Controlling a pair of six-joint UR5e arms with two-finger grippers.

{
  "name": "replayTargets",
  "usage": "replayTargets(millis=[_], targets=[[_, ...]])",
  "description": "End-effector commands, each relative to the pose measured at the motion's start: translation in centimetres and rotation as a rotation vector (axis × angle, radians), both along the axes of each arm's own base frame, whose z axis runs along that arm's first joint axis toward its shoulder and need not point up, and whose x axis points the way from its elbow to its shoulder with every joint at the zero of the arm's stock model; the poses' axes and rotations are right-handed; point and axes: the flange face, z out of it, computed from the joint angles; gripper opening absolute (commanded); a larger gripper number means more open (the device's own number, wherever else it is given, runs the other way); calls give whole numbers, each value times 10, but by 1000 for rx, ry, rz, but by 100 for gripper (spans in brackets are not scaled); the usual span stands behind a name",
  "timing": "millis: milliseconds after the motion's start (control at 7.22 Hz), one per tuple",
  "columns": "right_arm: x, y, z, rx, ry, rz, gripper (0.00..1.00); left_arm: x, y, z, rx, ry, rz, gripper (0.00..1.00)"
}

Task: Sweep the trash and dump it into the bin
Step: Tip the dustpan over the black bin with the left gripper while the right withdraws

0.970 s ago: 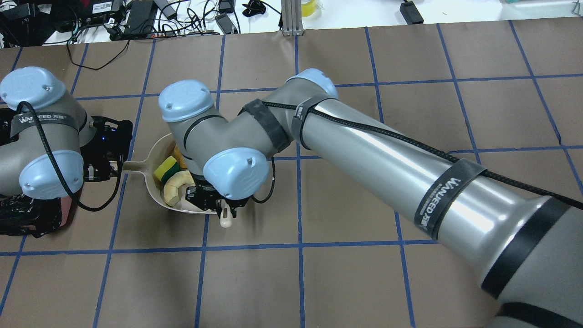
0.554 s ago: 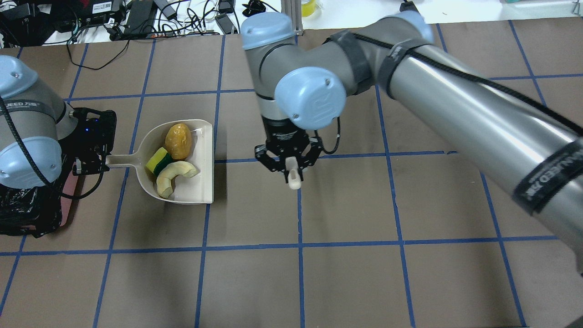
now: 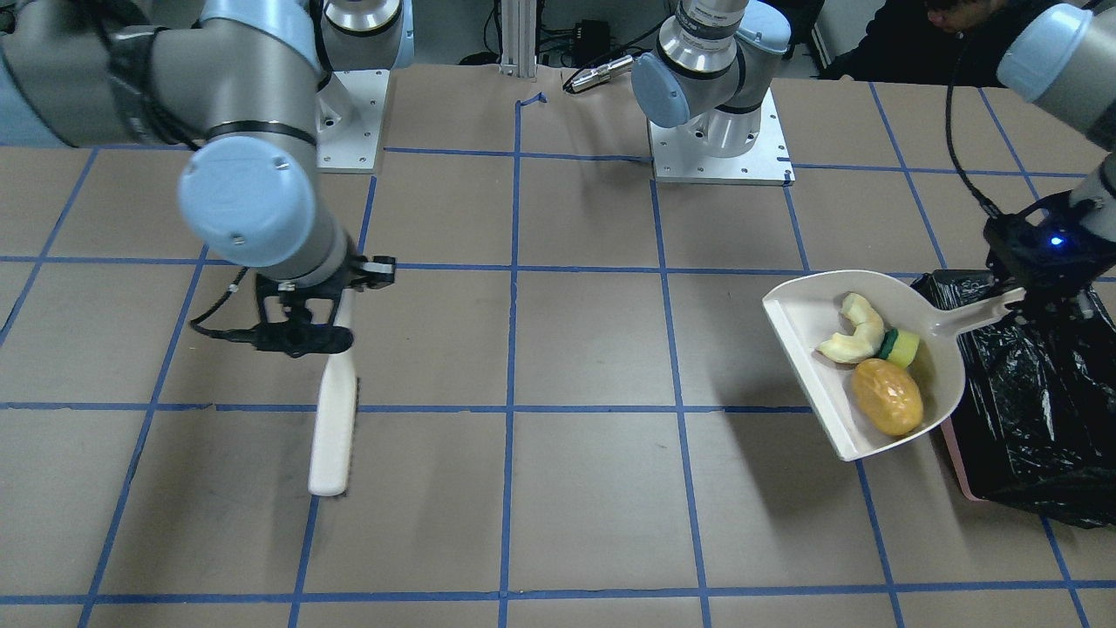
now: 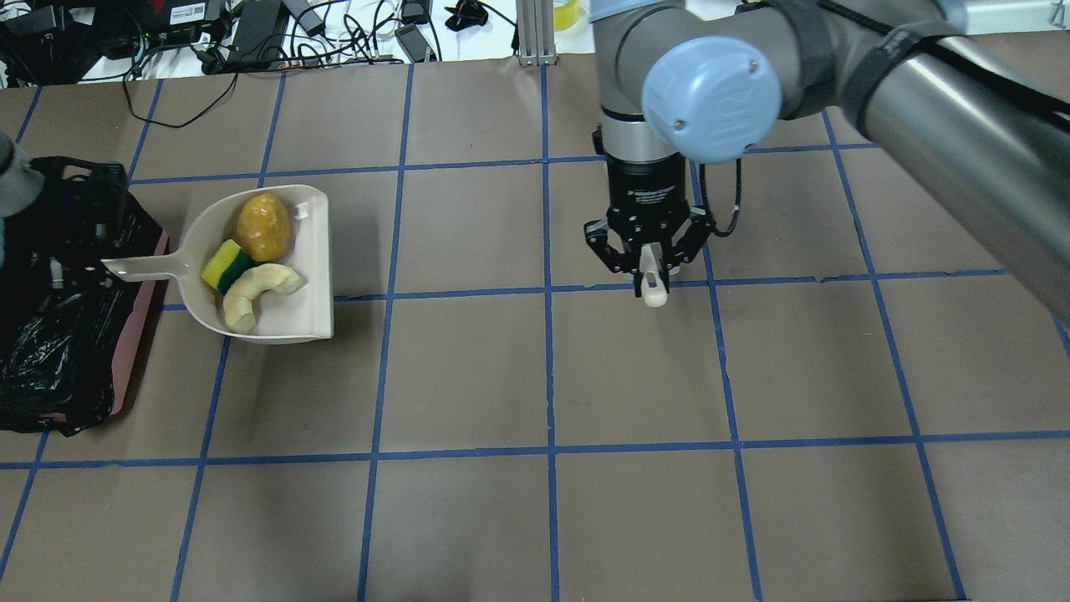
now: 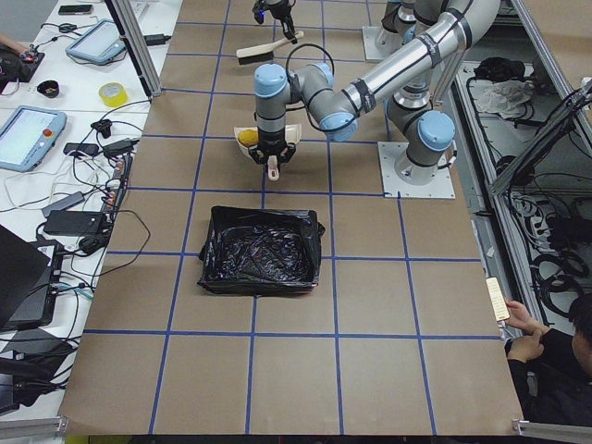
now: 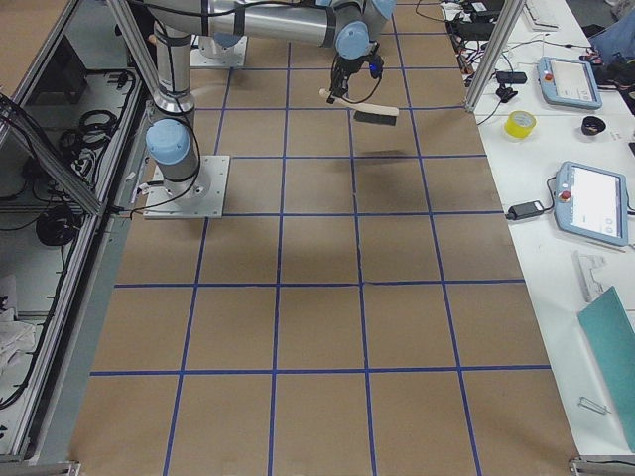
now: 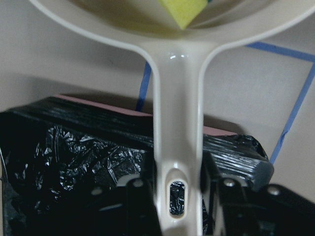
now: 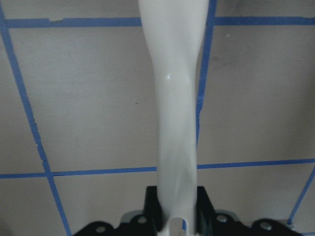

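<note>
While the trash lies in the dustpan, both grippers clamp their tools

Reaching over the edge of the bin (image 4: 52, 361), the left gripper (image 7: 177, 192) is clamped on the handle of the dustpan (image 4: 321, 251), whose scoop hangs just beside the bin. In it lie the potato-like lump (image 4: 263, 227), sponge (image 4: 220, 262) and squash slice (image 4: 251, 289). Well apart, the right arm's wrist points down at a slant, the right gripper (image 4: 650, 269) closed on the handle of the brush (image 3: 334, 427).

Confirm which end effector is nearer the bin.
Left. The left end effector grips the dustpan handle right above the bin edge; the right end effector holds the brush far off on the opposite side.
</note>
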Motion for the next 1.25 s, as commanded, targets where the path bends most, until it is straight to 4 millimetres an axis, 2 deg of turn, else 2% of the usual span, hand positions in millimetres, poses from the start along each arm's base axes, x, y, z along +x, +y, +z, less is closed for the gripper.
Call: replayTargets(millis=[0,139,277,416,554,693,831,970,1108], targets=[[-144,-23,-17,-77,-71,5,0,102,44,2,-7,24,197,0],[-186,-27,-36,-145,-29,59,0,137,62,0,-16,28,264,0],[-229,-22,-62,-196,-36,84,0,159,66,17,-34,-2,294,0],[-250,-21,-80,-227,-29,113,0,175,61,36,-47,-46,301,0],[-259,-23,-100,-197,-35,92,0,191,61,46,-3,-107,274,0],[-271,-22,-111,-180,-41,74,0,201,56,54,-4,-133,263,0],[-272,-22,-112,-176,-42,67,0,217,56,64,65,-224,257,0],[-273,-21,-119,-162,-46,62,0,229,53,80,94,-287,172,0],[-273,-22,-122,-158,-42,45,0,234,49,86,96,-332,117,0]])
